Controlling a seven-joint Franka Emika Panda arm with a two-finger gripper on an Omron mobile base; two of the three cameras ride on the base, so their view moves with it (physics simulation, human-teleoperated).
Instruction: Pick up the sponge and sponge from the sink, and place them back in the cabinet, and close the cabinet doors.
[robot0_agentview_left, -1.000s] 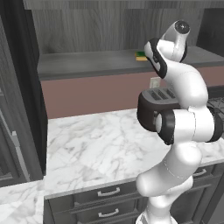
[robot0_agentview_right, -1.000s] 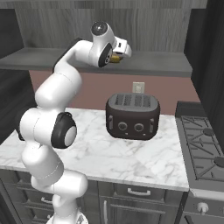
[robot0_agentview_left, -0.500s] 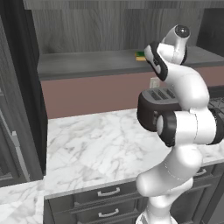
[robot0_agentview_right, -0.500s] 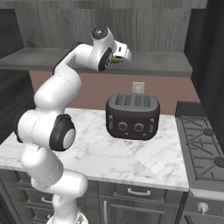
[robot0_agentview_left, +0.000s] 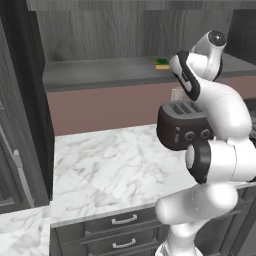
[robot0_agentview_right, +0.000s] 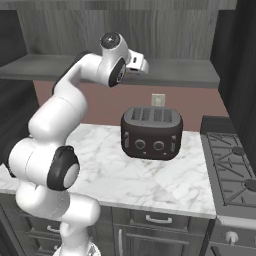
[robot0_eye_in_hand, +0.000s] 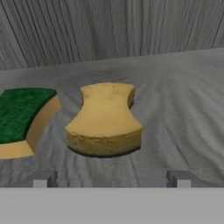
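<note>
Sponges are seen lying on the cabinet shelf (robot0_eye_in_hand: 183, 87): the golden-tan sponge (robot0_eye_in_hand: 105, 119) sits just ahead of the gripper (robot0_eye_in_hand: 111, 178), centred between its wide-open, empty fingertips, long axis running away from the hand. The green-topped sponge (robot0_eye_in_hand: 22, 114) lies beside it, apart; the doors are judged still to be open
</note>
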